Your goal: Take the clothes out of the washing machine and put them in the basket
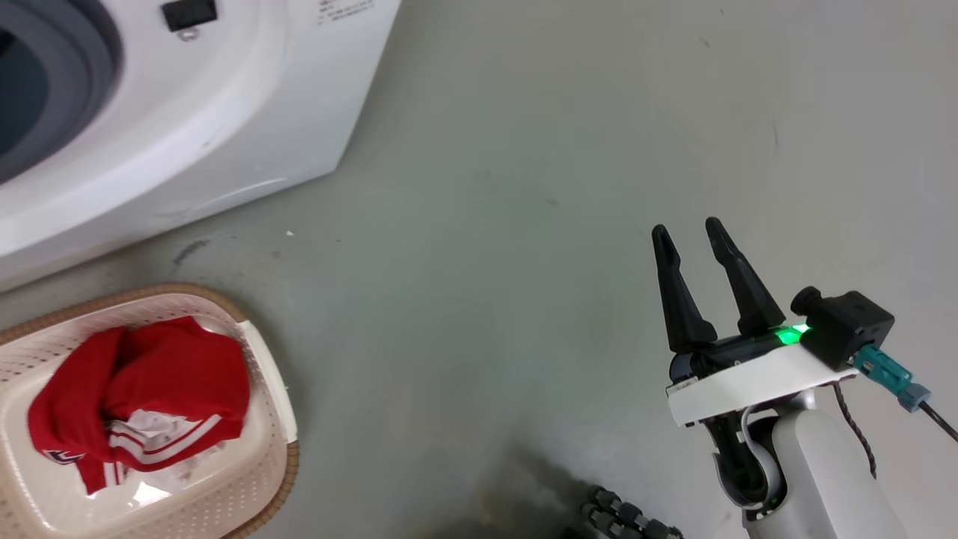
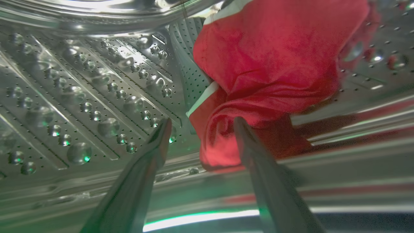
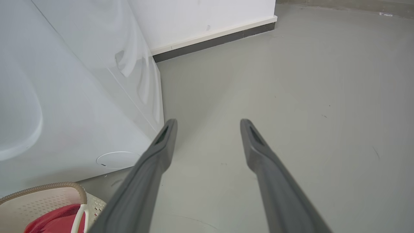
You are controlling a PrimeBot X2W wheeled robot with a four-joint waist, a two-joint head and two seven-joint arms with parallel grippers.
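Left gripper (image 2: 202, 120) spread in drum (image 2: 97, 97) — garment (image 2: 268, 64) near.

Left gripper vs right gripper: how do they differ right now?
The left gripper is inside the steel drum; the right gripper hangs over the floor beside the washing machine. The left gripper's fingers flank a fold of the red garment; the right gripper's flank nothing. Both are open.
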